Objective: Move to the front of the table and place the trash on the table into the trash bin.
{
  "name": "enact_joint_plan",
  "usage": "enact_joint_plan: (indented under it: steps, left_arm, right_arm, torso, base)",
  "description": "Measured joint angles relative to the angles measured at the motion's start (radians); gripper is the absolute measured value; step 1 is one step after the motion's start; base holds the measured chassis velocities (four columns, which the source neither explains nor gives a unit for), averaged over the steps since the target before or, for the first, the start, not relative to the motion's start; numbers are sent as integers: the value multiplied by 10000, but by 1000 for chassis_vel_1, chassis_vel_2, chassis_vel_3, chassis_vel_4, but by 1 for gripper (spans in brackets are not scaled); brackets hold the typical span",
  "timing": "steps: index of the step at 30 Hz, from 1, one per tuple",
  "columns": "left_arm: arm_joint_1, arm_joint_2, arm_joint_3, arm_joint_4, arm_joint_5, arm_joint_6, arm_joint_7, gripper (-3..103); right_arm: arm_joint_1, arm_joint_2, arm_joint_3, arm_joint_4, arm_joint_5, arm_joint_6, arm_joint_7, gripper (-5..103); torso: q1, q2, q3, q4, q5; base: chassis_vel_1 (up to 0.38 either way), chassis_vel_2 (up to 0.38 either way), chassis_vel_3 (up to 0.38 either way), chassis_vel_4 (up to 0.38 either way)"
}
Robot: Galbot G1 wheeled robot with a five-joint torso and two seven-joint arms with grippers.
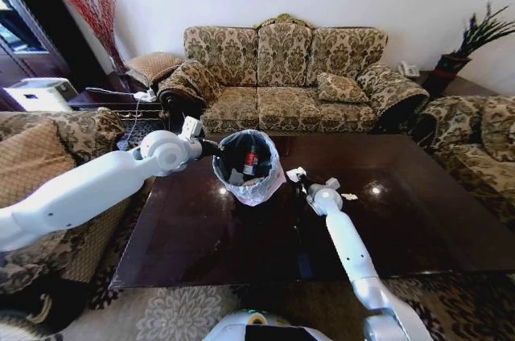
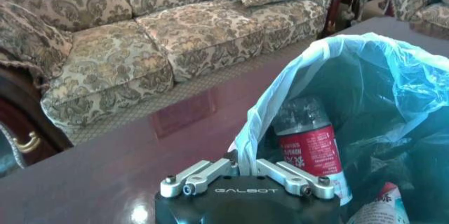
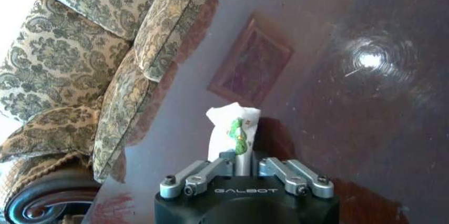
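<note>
Home living room: patterned sofa (image 1: 282, 76), coffee table (image 1: 418, 220).

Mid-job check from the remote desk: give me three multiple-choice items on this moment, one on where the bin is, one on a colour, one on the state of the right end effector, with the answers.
1. Where is the trash bin?
A. on the table
B. on the carpet
C. on the sofa

2. What colour is the label on the bottle in the bin?
A. blue
B. red
C. yellow

3. What is the right end effector doing?
A. hanging open over bare wood
B. gripping the bin's rim
C. shut on a white wrapper

Answers: 1 A, the head view shows the bin on the dark tabletop, its bag held by the left end effector. 2 B, the left wrist view shows a red label. 3 C, the right wrist view shows the wrapper pinched between its fingers.
</note>
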Motion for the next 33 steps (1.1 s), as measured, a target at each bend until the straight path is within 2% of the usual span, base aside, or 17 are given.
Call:
enact_joint_plan:
  steps: [2,7,8,11,13,14,15,16,19,21,22,23,24,25,27,29,33]
  left_arm:
    - [1,-42,-1,5,-6,-13,-3,0]
    - [0,-52,-1,8,-14,-18,-15,0]
    - [1,-38,-1,10,-17,-19,-18,0]
    - [38,22,-39,55,-20,-19,-23,0]
    - [54,29,-43,75,-19,-20,-23,0]
    - [77,32,-42,123,-27,-15,-20,0]
    - [79,31,-39,150,-31,-8,-20,0]
    - [79,31,-39,150,-31,-8,-20,0]
    - [13,22,111,224,-39,24,-18,0]
    - [-33,23,165,225,-38,29,-18,0]
    - [-157,23,314,220,-39,37,-21,0]
    - [-157,23,314,220,-39,37,-21,0]
    - [-234,22,410,203,-32,41,-24,0]
    - [-405,16,634,129,-6,53,-30,0]
    - [-477,11,743,75,7,64,-35,0]
    - [-702,13,1093,-89,104,99,-32,0]
    - [-943,-25,1434,-208,166,109,-45,0]
  right_arm:
    - [25,-5,2,-52,20,1,-22,3]
    - [-22,-75,2,11,-198,13,-108,0]
    - [-122,-145,10,142,-721,109,-328,0]
    - [-817,-720,201,1233,-3312,764,-1866,0]
    - [-1002,-905,237,1593,-3635,838,-2188,0]
    - [-1526,-1522,328,2743,-4211,930,-2907,0]
    - [-1767,-1843,357,3335,-4352,940,-3194,0]
    - [-1767,-1843,357,3335,-4352,940,-3194,0]
    - [-2760,-3393,565,6099,-4505,986,-4445,0]
    - [-2911,-3767,597,6689,-4492,1031,-4661,0]
    - [-3127,-4522,629,7737,-4268,1054,-4993,0]
    - [-3127,-4522,629,7737,-4268,1054,-4993,0]
    - [-3167,-4903,631,8196,-4059,1027,-5078,0]
    - [-3119,-5666,579,9238,-3414,729,-5039,0]
    - [-3050,-5936,517,9649,-3078,532,-4900,0]
    - [-2743,-6697,267,10548,-2086,-181,-4532,0]
    - [-2357,-7461,-104,10749,-1735,-553,-4455,0]
  torso:
    - [0,0,0,-1,0]
    - [0,0,0,3,1]
    - [1,0,0,5,2]
    - [1,0,1,3,6]
    - [1,0,1,-1,2]
    - [1,0,1,-5,0]
    - [0,0,1,-6,1]
    - [0,0,1,-6,1]
    - [0,0,0,-5,2]
    - [0,0,0,-2,-1]
    - [-1,0,0,-2,2]
    - [-1,0,0,-2,2]
    - [-1,0,0,3,0]
    - [-1,1,-1,1,-3]
    - [-1,0,-1,2,0]
    - [-1,1,-1,0,0]
    - [-1,1,-1,3,2]
  base:
    - [0,0,0,0]
    - [0,0,0,0]
    - [0,0,0,0]
    - [0,0,0,0]
    - [0,0,0,0]
    - [0,0,0,0]
    - [0,0,0,0]
    - [0,0,0,0]
    - [0,0,0,0]
    - [0,0,0,0]
    - [0,0,0,0]
    - [0,0,0,0]
    - [0,0,0,0]
    - [0,0,0,0]
    - [0,0,0,0]
    - [0,0,0,0]
    - [0,0,0,0]
